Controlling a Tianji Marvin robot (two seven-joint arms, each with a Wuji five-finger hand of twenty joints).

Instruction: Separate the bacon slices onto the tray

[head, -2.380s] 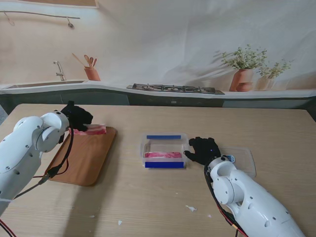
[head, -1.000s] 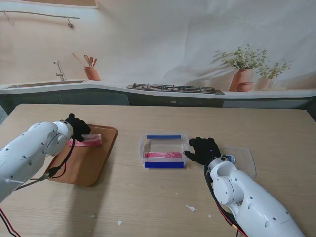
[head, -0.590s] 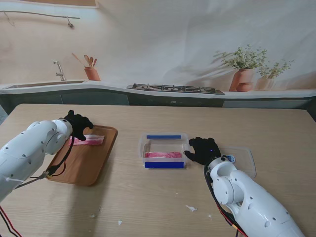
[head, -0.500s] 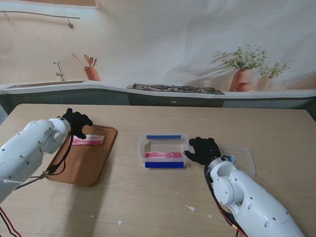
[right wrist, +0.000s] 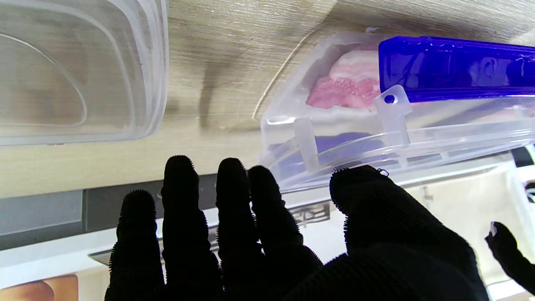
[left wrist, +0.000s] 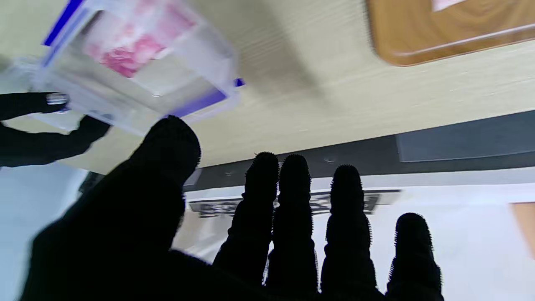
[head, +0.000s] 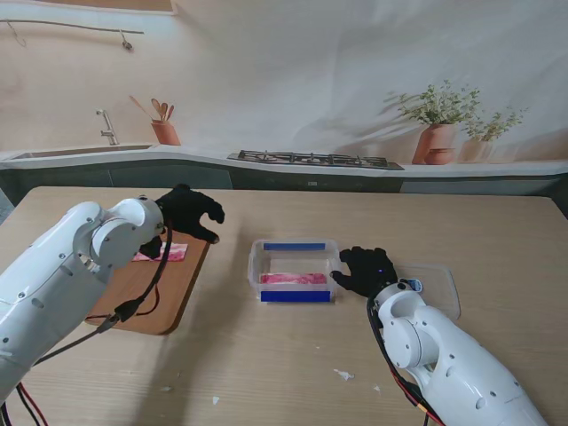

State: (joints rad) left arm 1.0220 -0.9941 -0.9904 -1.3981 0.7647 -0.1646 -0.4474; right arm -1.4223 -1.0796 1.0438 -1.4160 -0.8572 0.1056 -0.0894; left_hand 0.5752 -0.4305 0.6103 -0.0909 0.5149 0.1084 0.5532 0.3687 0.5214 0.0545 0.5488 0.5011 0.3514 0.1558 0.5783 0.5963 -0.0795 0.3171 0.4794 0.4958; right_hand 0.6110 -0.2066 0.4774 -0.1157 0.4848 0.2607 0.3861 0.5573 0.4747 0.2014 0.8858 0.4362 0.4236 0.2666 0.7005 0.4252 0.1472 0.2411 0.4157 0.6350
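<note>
One pink bacon slice [head: 165, 253] lies flat on the far end of the wooden tray [head: 164, 297]. More bacon [head: 293, 279] sits in the clear container [head: 295, 248] with blue clips at the table's middle. My left hand [head: 192, 211] hovers open with fingers spread, holding nothing, between the tray and the container. In the left wrist view the container [left wrist: 167, 83] with its bacon [left wrist: 125, 54] lies beyond my fingers [left wrist: 292, 200], and the tray's corner [left wrist: 439, 37] shows. My right hand [head: 365, 270] rests open against the container's right side; its thumb [right wrist: 376, 209] sits by the container's wall [right wrist: 355, 142].
The clear lid [head: 437, 286] lies on the table just right of my right hand and also shows in the right wrist view as the lid [right wrist: 75, 71]. Small white scraps [head: 343, 375] dot the near table. A kitchen backdrop stands behind the far edge.
My left hand lowered the bacon slice onto the tray, let it go, and has swung right toward the container. The right hand has not moved.
</note>
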